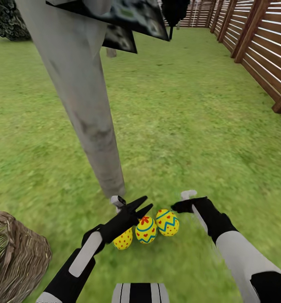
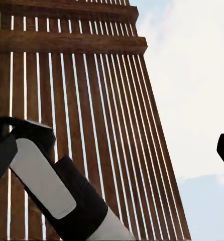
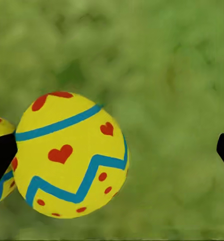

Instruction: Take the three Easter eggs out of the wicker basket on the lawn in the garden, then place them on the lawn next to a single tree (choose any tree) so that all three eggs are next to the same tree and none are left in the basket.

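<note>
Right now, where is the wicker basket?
In the head view, the wicker basket sits on the lawn at the lower left, left of the tree trunk and the three Easter eggs.

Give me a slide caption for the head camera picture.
Three eggs lie together on the lawn beside the tree, both pincers close by.

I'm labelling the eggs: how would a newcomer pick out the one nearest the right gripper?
Find the pale-grey tree trunk; three eggs lie on the lawn by its foot. Take the end one by the right gripper: red hearts and a blue zigzag, unlike the dotted egg.
</note>
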Available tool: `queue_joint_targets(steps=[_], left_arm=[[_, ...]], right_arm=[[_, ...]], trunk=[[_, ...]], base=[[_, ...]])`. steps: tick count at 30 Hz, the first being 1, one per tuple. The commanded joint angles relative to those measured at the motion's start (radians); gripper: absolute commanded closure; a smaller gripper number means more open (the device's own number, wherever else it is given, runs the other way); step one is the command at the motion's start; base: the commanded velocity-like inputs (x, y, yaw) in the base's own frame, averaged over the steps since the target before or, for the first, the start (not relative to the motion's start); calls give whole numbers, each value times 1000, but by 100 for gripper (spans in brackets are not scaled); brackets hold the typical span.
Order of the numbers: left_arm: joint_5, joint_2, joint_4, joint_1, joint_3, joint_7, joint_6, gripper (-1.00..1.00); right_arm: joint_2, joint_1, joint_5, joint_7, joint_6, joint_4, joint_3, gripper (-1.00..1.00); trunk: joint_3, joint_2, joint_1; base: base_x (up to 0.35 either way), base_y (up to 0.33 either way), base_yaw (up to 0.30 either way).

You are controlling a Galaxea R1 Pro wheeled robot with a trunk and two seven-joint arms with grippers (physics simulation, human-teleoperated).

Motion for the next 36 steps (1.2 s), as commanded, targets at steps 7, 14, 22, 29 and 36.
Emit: queue_joint_targets(steps=[7, 14, 22, 29, 36], left_arm=[[8, -26, -26, -28, -72, 116, 15, -100], [5, -35, -26, -30, -75, 166, 10, -100], [7, -32, -27, -30, -74, 257, 12, -100], [16, 46, -61, -24, -75, 308, 15, -100], [18, 130, -102, 33, -78, 303, 32, -100]], right_arm=[[-342, 40, -13, 844, 56, 74, 5, -100], [-359, 55, -8, 1048, -22, 188, 2, -100], [-357, 55, -8, 1038, -26, 189, 0, -100], [-357, 55, -8, 1032, -86, 202, -2, -100], [-359, 55, -11, 1032, -151, 207, -3, -100]], trunk=[[26, 1, -3], [54, 3, -6], [84, 5, -10], [112, 7, -13], [139, 8, -16]], base=[[-35, 0, 0], [-327, 0, 0], [-52, 0, 0], [0, 0, 0], [0, 0, 0]])
